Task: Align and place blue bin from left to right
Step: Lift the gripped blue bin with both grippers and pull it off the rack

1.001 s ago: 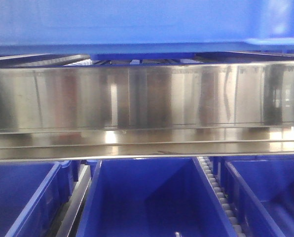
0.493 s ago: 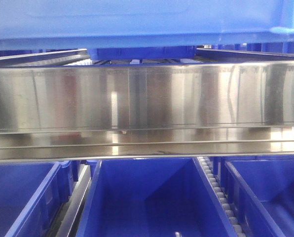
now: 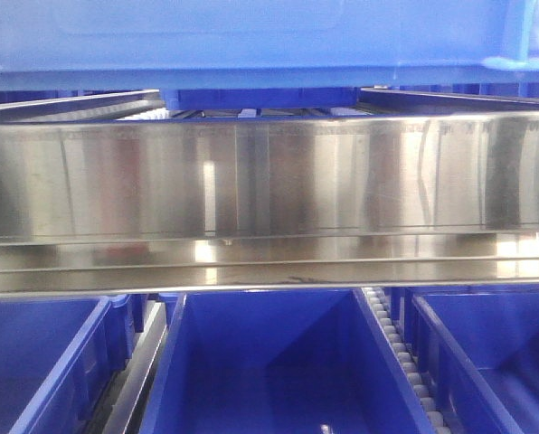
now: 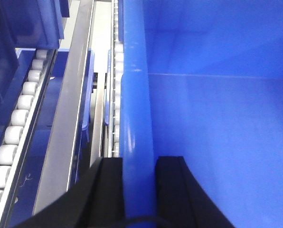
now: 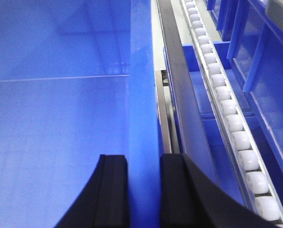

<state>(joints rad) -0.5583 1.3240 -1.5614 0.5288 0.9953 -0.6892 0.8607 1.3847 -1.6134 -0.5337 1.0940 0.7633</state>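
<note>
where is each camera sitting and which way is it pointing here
Front-facing view: sits low before the shelving, facing a shiny steel shelf beam, with the large bright-blue rectangular plastic bin above and smaller blue tubs below; no robot parts show.
Left wrist view: on the left arm, looking along the bin's left wall; the left end effector straddles its rim, with a white roller track beside.
Right wrist view: mirrored, the right end effector straddling the right wall.
Shared: both wrist views show the bin's inside.

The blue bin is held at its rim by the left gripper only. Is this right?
Not the left only. The right wrist view shows the right gripper with its jaws astride the rim of the blue bin too; the left gripper holds the opposite rim.
</note>
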